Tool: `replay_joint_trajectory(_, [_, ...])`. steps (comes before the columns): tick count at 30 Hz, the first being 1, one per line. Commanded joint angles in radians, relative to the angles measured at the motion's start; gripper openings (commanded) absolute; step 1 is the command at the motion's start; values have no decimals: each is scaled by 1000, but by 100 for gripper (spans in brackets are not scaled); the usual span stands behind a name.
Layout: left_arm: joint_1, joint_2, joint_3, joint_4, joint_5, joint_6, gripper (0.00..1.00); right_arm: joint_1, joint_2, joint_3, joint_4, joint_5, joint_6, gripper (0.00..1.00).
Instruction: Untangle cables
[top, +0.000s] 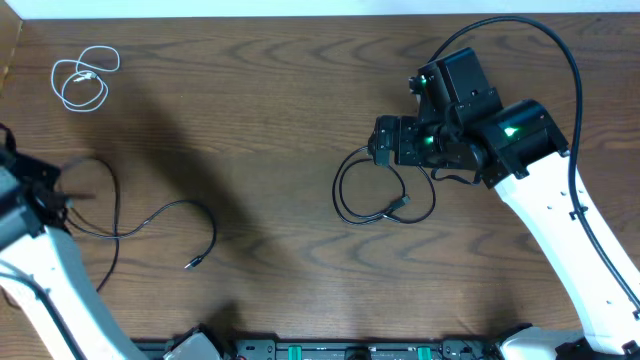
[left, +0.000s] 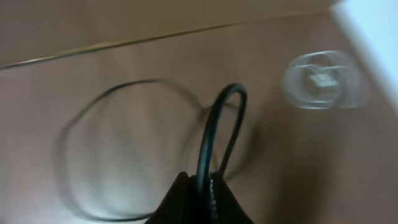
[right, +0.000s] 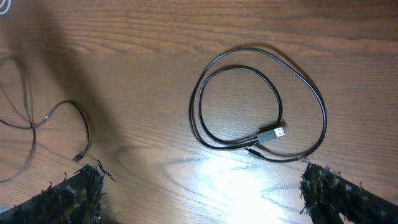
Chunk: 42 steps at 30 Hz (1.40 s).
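Nearest the front edge of the table (top: 290, 300), on the left side, the small plug (top: 190, 265) of the loose black cable (top: 165, 212) is lying flat. Its cord is curving back toward the left edge. There the left gripper (left: 202, 194) is pinching it, with the jaws closed tight on the cord and a short loop standing up out of them in the wrist view. The left arm is leaning in high from the near left corner, its white forearm angled along the left edge. This grip is probably meant to carry the cord clear of the others. It is already lying well apart from both.

Farther in, right of the middle, the coiled black cable (top: 380, 195) is resting in a loose double ring. Its USB plug (top: 400, 205) is sitting inside the ring. The right gripper (right: 202, 177) is hanging above the coil with its fingers spread wide and holding nothing. The right arm is slanting in from the near right corner, and its wrist is bent down so the camera is looking straight at the coil. That pose suggests it is lining up for a grasp.

Farthest away, by the far left corner, the white cable (top: 83, 78) is lying in a small coil of its own, touching neither black cable.
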Motion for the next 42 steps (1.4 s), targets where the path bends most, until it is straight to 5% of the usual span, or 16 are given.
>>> replay_joint_trajectory(1, [-2,79,-22,-18,-198,-12,8,9,6,-3,-1,8,-15,99])
replay_joint_trajectory(2, [-2,105,-30,-23,-182,-12,8,9,6,-3,-1,8,-15,99])
replay_joint_trajectory(5, [-2,166,-34,-32,-84,-11,29,9,6,-3,-1,8,-15,99])
replay_joint_trajectory(9, [-2,222,-34,-32,63,-11,34,9,6,-3,1,8,-14,99])
replay_joint_trajectory(12, [-2,246,-34,-40,104,-12,59,9,6,-3,8,8,-14,99])
replay_joint_trajectory(14, [-2,263,-34,-42,119,-16,66,9,6,-3,11,8,-14,99])
replay_joint_trajectory(19, [-2,292,-34,-50,179,-15,66,9,6,-3,12,8,-14,99])
replay_joint_trajectory(28, [-12,293,-34,-77,701,42,66,9,6,-3,23,7,-14,99])
replay_joint_trajectory(37, [-169,293,-80,-282,691,42,66,9,6,-3,41,6,-13,99])
replay_joint_trajectory(42, [-299,293,-171,-277,562,41,66,9,6,-3,37,-12,-3,99])
